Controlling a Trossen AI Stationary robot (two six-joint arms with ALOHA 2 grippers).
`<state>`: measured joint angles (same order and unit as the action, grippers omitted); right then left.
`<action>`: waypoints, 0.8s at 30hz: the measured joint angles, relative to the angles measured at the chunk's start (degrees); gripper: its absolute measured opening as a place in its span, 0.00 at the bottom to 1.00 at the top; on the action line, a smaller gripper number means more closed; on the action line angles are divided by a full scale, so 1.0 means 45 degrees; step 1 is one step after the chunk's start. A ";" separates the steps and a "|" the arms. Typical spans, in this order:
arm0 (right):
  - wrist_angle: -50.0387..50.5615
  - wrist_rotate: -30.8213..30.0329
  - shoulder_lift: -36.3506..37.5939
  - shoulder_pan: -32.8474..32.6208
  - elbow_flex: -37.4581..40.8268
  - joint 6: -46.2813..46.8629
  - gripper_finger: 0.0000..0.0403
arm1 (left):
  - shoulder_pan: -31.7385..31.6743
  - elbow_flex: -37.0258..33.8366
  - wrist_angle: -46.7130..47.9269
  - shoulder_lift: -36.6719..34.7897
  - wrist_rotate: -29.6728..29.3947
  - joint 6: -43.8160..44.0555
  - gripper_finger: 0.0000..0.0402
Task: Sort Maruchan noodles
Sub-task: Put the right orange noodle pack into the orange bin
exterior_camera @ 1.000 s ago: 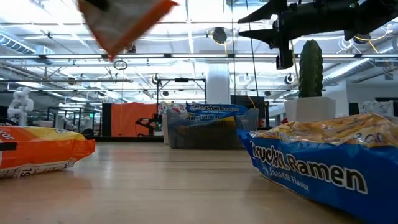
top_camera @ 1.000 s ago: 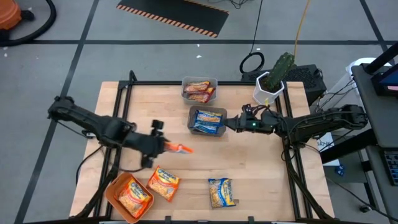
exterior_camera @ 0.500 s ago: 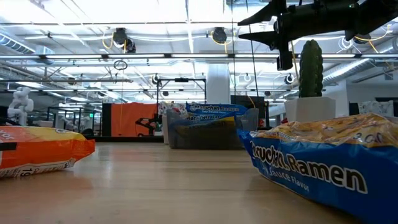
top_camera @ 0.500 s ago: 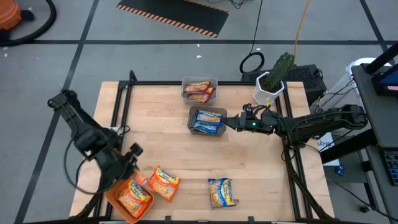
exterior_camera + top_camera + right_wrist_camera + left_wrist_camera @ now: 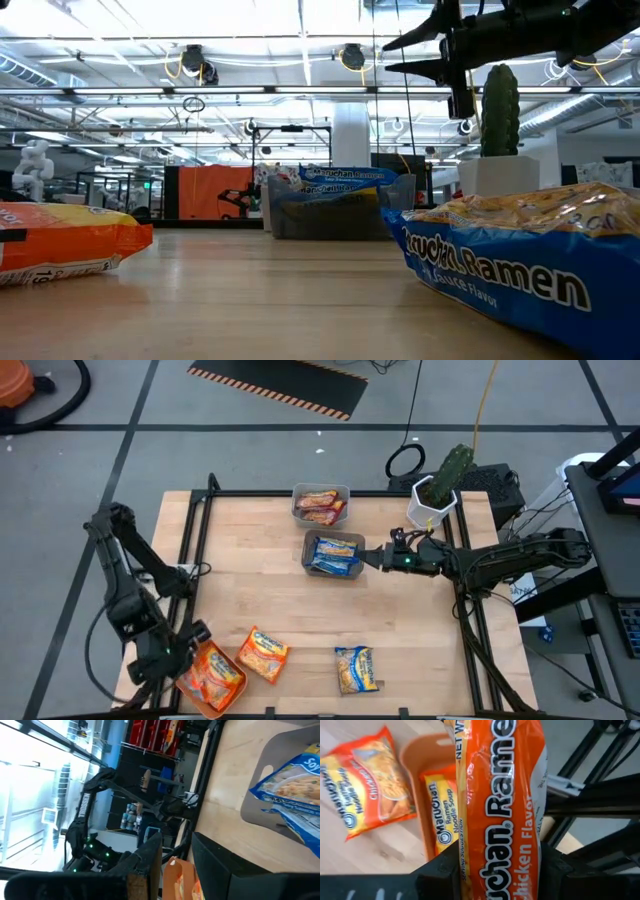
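At lower left of the high view, the left gripper (image 5: 185, 650) pinches an orange packet (image 5: 500, 805) over the orange tray (image 5: 186, 678). The right gripper (image 5: 368, 557), mid-frame, hovers beside the grey bin (image 5: 333, 554); its fingers are partly open.

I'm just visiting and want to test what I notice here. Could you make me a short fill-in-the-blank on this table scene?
1. The left gripper is shut on an ___ noodle packet.
2. That packet hangs over the ___ tray.
3. The grey bin beside the right gripper holds a ___ packet.
4. The white pot holds a ___.

Missing words: orange; orange; blue; cactus
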<state>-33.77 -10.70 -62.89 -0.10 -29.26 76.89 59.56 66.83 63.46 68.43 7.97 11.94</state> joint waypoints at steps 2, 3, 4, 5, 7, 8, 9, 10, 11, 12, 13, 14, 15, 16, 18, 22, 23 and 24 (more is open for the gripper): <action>-0.0024 0.0000 0.0000 0.0000 0.0000 0.0050 0.25 | 0.0150 0.0000 0.0016 0.0459 -0.0134 0.0091 0.40; -0.0051 0.0005 0.0000 0.0000 0.0000 0.0062 0.25 | 0.0218 0.0000 0.0045 0.0705 -0.0324 0.0236 0.40; -0.0057 0.0005 0.0000 0.0000 0.0000 0.0067 0.25 | 0.0279 0.0000 0.0086 0.0944 -0.0592 0.0500 0.40; -0.0047 0.0005 0.0000 0.0000 0.0000 0.0073 0.25 | 0.0334 0.0000 0.0116 0.1173 -0.0917 0.0840 0.40; -0.0054 0.0027 0.0000 0.0000 0.0000 0.0083 0.25 | 0.0416 0.0000 0.0164 0.1620 -0.1480 0.1574 0.40; -0.0057 0.0035 0.0000 -0.0001 0.0000 0.0094 0.25 | 0.0434 0.0000 0.0182 0.1830 -0.1691 0.1799 0.40; -0.0056 0.0039 0.0000 -0.0010 0.0000 0.0122 0.25 | 0.0460 0.0000 0.0189 0.2019 -0.1842 0.1934 0.40; -0.0052 0.0044 0.0000 -0.0010 0.0000 0.0182 0.25 | 0.0484 0.0000 0.0198 0.2238 -0.1927 0.1965 0.40; -0.0052 0.0049 0.0000 -0.0010 0.0000 0.0218 0.25 | 0.0526 0.0000 0.0245 0.2434 -0.1938 0.1989 0.40; -0.0056 0.0049 0.0000 -0.0010 0.0000 0.0233 0.25 | 0.0567 0.0000 0.0336 0.2628 -0.1977 0.1989 0.40; -0.0057 0.0049 0.0000 -0.0006 0.0000 0.0234 0.25 | 0.0615 0.0000 0.0497 0.2825 -0.2041 0.1988 0.40; -0.0052 0.0049 0.0000 -0.0005 0.0000 0.0237 0.25 | 0.0651 0.0000 0.0711 0.3025 -0.2167 0.2017 0.40; -0.0052 0.0051 0.0000 -0.0007 0.0000 0.0232 0.25 | 0.0700 0.0000 0.0984 0.3253 -0.2346 0.2069 0.40; -0.0052 0.0057 0.0000 -0.0005 0.0000 0.0234 0.25 | 0.0733 0.0000 0.1316 0.3481 -0.2540 0.2184 0.40; -0.0039 0.0083 0.0000 -0.0005 0.0000 0.0235 0.25 | 0.0775 0.0000 0.1939 0.3869 -0.2748 0.2470 0.40; 0.0055 0.0096 0.0000 -0.0005 0.0000 0.0237 0.25 | 0.0756 -0.0005 0.2281 0.4142 -0.2831 0.2607 0.40; 0.0057 0.0096 0.0000 -0.0005 0.0000 0.0235 0.25 | 0.0761 -0.0005 0.2288 0.4127 -0.2943 0.2642 0.40; 0.0060 0.0094 0.0000 -0.0005 0.0000 0.0234 0.25 | 0.0761 -0.0005 0.2297 0.4113 -0.3118 0.2722 0.40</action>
<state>-33.50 -10.28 -62.89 -0.12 -29.26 77.94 62.98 66.81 73.80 86.94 -6.06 24.19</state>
